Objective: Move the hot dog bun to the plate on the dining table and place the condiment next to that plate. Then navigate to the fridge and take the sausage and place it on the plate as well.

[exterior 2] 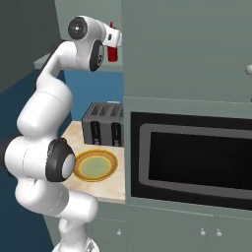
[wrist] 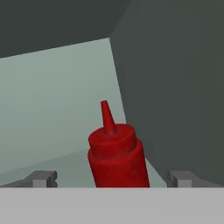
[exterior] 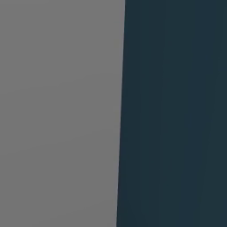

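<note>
Red bottle [wrist: 116, 153] cut off low in the hand view by the grey band, base unseen; in the right base view [exterior 2: 112, 49] mostly hidden behind the white hand. Yellow dish [exterior 2: 98, 166] partly covered by the arm's elbow. Toaster [exterior 2: 104, 125] half hidden by the cabinet edge. Oven [exterior 2: 197, 157] cropped at right.

- The condiment [wrist: 116, 155]: smooth red plastic look, soft sheen, faintly mottled on the body.
- Toaster [exterior 2: 103, 124]: dark brushed-metal look, dull shine.
- Surface [exterior 2: 115, 189] under the toaster: beige marbled stone, smooth.
- Golden-yellow dish [exterior 2: 96, 166] before the toaster: glazed, ceramic-like.
- Oven door [exterior 2: 194, 160] right of the toaster: glossy black glass.
- Cabinet fronts [exterior 2: 187, 49] above the oven: matt grey-green.
</note>
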